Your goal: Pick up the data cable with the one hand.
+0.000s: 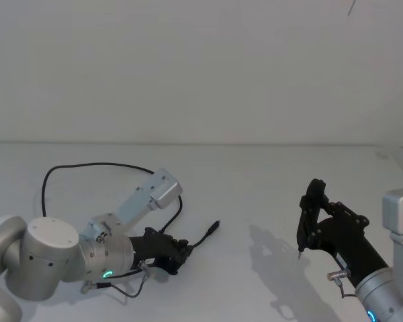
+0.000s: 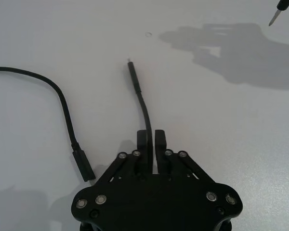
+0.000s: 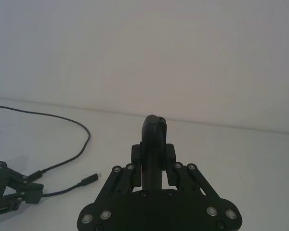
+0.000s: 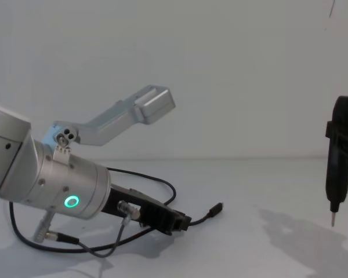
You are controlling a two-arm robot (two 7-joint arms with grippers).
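Observation:
The data cable is a thin black cord looping across the left of the white table, and it ends in a small black plug. My left gripper sits low over the table, shut on the cord a short way behind the plug. In the left wrist view the cord runs out from between the closed fingers to the plug. The cord's other end, with its own plug, lies beside it. The chest view shows the plug sticking out past the left gripper.
My right gripper hangs above the table at the right, shut on a slim upright black tool with a thin metal tip. A short grey wire hangs from the left arm. The table meets a white wall behind.

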